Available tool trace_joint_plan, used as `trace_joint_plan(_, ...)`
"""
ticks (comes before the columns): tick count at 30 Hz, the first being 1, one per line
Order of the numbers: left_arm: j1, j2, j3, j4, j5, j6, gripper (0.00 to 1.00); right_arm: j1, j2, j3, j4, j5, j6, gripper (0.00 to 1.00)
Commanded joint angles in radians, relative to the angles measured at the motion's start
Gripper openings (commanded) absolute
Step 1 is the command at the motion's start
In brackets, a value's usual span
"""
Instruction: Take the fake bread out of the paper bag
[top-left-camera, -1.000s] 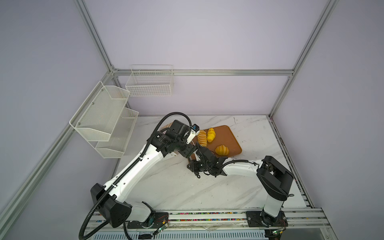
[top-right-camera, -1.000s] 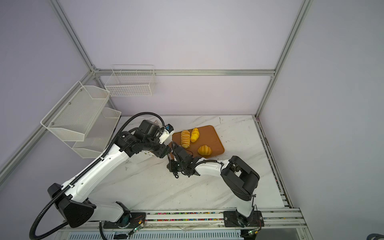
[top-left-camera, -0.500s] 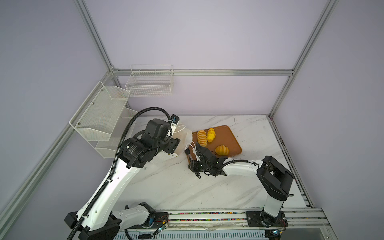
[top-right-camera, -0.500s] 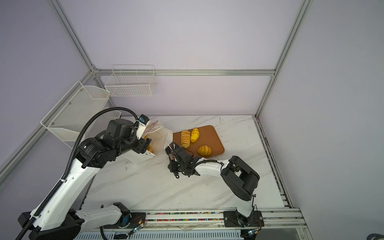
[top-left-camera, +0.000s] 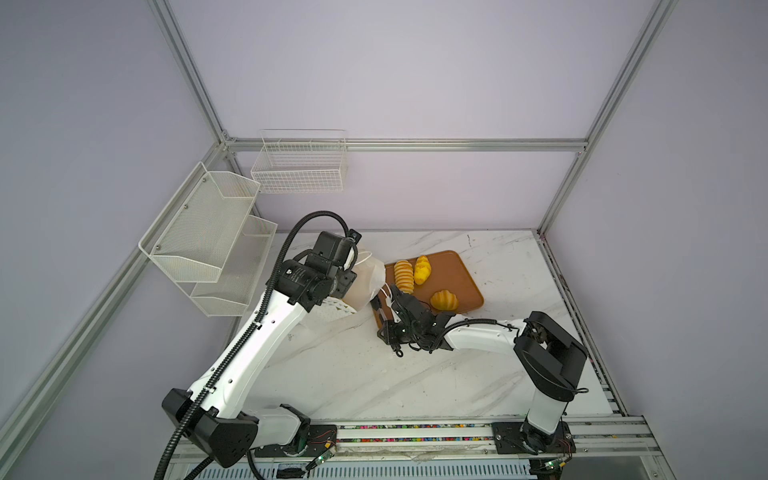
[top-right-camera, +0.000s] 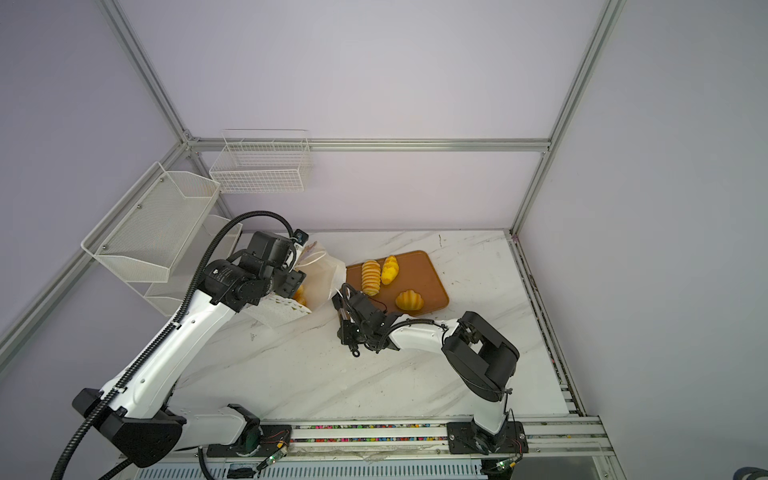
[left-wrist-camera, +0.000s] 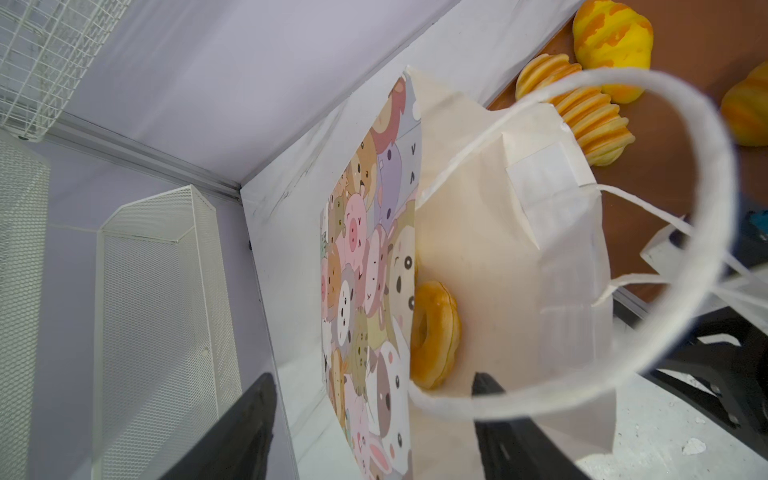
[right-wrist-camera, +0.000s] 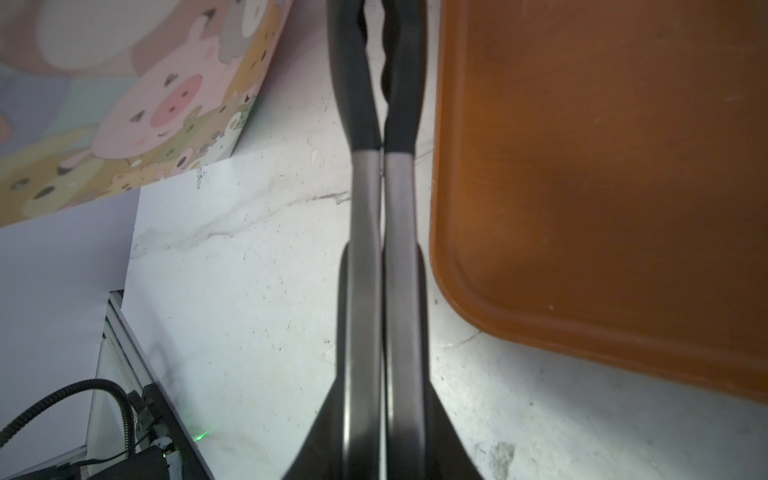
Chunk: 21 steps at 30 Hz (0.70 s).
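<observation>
The doughnut (left-wrist-camera: 434, 332) stands on its rim inside the bag (left-wrist-camera: 498, 232), flat against the inner side of the printed wall (left-wrist-camera: 361, 232), straight ahead of the left gripper (left-wrist-camera: 374, 407) and a little deeper than its tips. That gripper hangs at the bag's mouth with its jaws spread and nothing between them but that wall: one finger (left-wrist-camera: 257, 415) is outside the bag, the other (left-wrist-camera: 490, 415) at the mouth, nearer the doughnut. The doughnut's flat faces run along the wall, so any pinch has to go across them. The white handle (left-wrist-camera: 717, 187) loops across the mouth and over the inner finger, and it looks the likeliest thing to snag. The right gripper (right-wrist-camera: 382, 266) is clamped on a pair of tongs (right-wrist-camera: 365, 199) whose black tips are pressed together and appear empty. The tongs lie low over the strip of table (right-wrist-camera: 249, 291) between the bag and the tray (top-left-camera: 461, 274), pointing past the bag's side rather than into it. The left arm is thus much nearer the doughnut. The straddled wall suggests it may pinch the paper to hold the mouth open, and the tongs would then have to lift and swing round. On the tray lie a ridged roll (top-left-camera: 403, 276), a yellow piece (top-left-camera: 422, 269) and a bun (top-left-camera: 444, 300), apart from the bag. Whether more bread sits deeper in the bag I cannot tell.
</observation>
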Motion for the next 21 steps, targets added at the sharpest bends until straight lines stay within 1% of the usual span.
trace_joint_plan(1,0.019,0.011,-0.05,0.063,0.023,0.028,0.67,0.007,-0.039,0.022,0.002,0.024,-0.014,0.0)
trace_joint_plan(4,0.027,0.022,-0.07,0.074,0.038,0.027,0.61,0.007,-0.039,0.025,-0.002,0.026,-0.015,0.0)
trace_joint_plan(6,0.033,0.023,-0.085,0.084,0.041,0.029,0.53,0.008,-0.039,0.029,-0.004,0.026,-0.017,0.0)
trace_joint_plan(8,0.043,0.02,-0.1,0.093,0.043,0.031,0.41,0.007,-0.04,0.039,-0.018,0.028,-0.023,0.0)
trace_joint_plan(12,0.069,0.011,-0.121,0.11,0.061,0.04,0.13,0.008,-0.085,0.055,-0.075,0.074,-0.02,0.0)
trace_joint_plan(14,0.084,0.008,-0.123,0.116,0.068,0.045,0.02,0.008,-0.118,0.06,-0.106,0.105,-0.033,0.0)
trace_joint_plan(15,0.091,0.005,-0.12,0.117,0.07,0.046,0.0,0.007,-0.135,0.063,-0.125,0.121,-0.041,0.0)
trace_joint_plan(21,0.123,-0.009,-0.112,0.142,0.083,0.059,0.0,0.006,-0.198,0.071,-0.236,0.181,-0.074,0.0)
